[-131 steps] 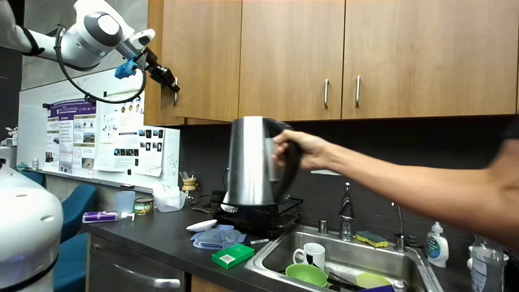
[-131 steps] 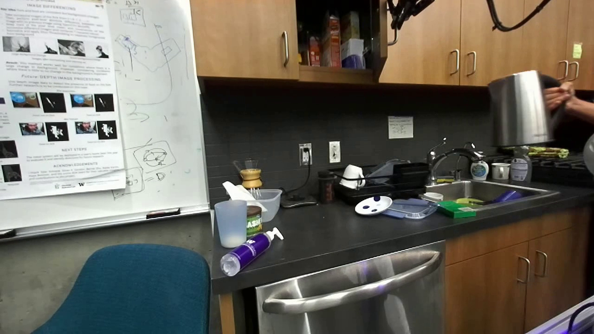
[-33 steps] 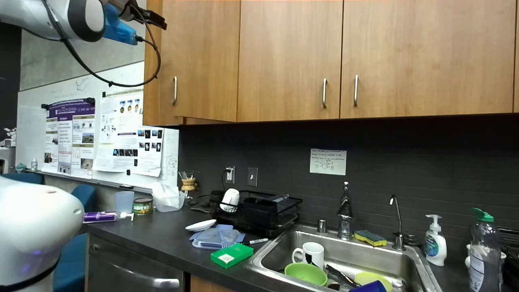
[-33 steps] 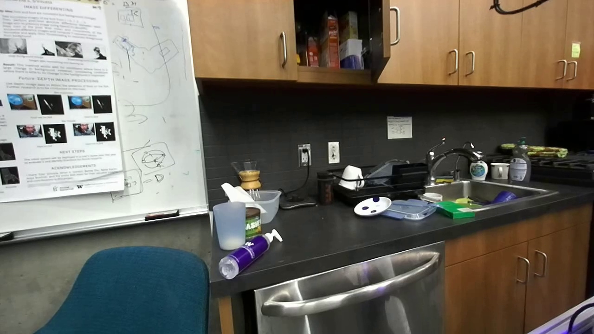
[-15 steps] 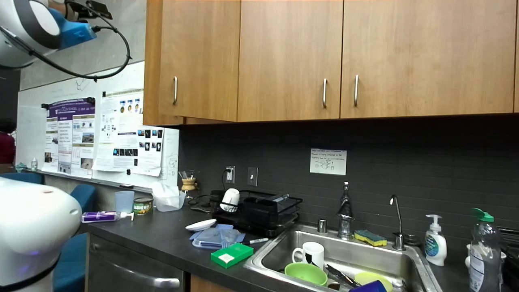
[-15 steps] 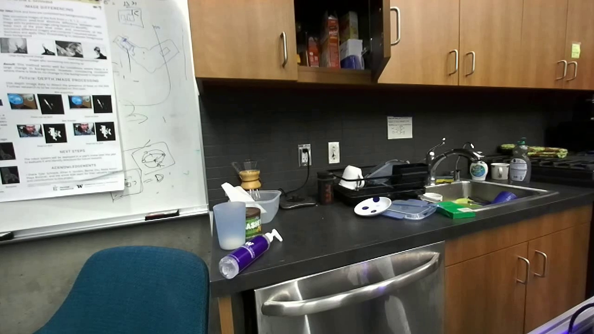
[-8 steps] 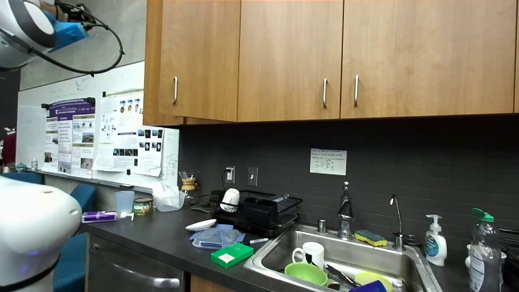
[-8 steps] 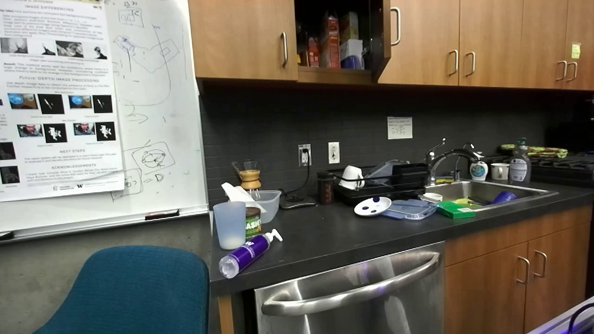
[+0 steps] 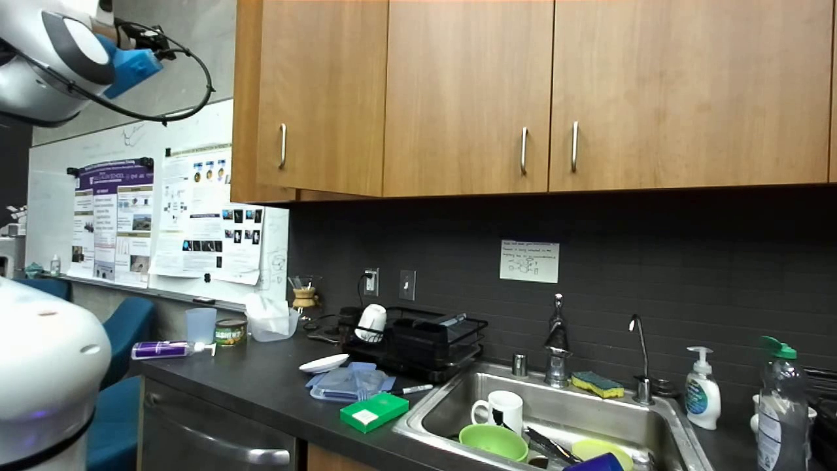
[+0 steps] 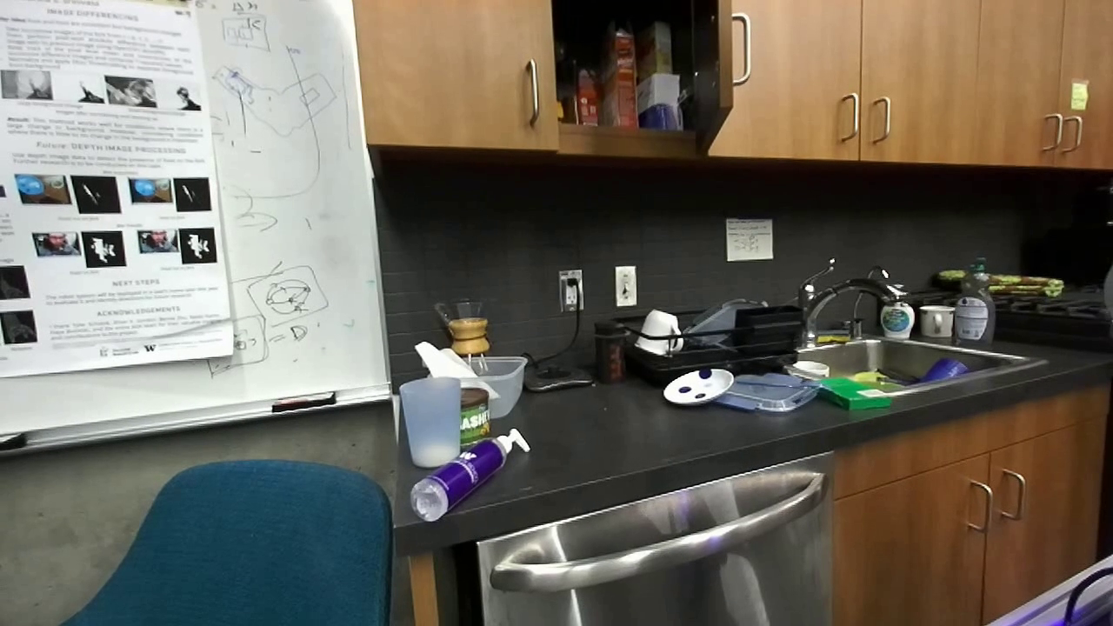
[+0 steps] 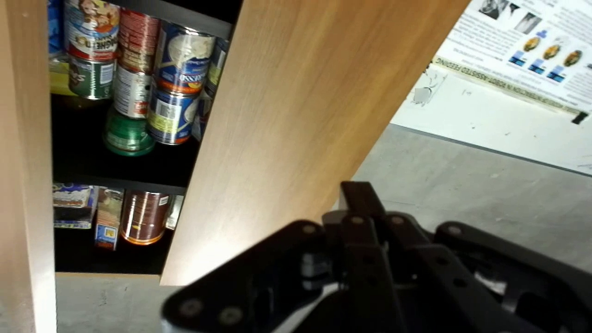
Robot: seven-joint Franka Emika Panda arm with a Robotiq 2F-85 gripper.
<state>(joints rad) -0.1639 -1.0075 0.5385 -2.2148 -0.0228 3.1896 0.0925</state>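
Pincer: count 1. Its two fingers are together at the tips. In an exterior view it shows against the grey wall, to one side of the cupboards.

Nearest thing: 1 open cabinet, upper row, with 1 door ajar, swung outward. That door carries 1 handle; pincer stands well apart from it.

Cabinet contents, wrist view (upside down): 2 blue-labelled cans, stacked; 1 red-labelled can just beside; 1 brown can on a different shelf. More cans alongside, partly cut off, not counted. In an exterior view: 1 tall orange box, 1 smaller red box next to it.

Bench: 1 purple bottle on its side, 1 frosted cup upright, 1 green box, 1 drying rack with 1 white mug tilted in it.

Sink: 1 patterned mug, 1 green bowl, 1 yellow-green dish. Behind it, 1 sponge. Beside it, 2 bottles upright: 1 white pump bottle, 1 green-capped bottle.
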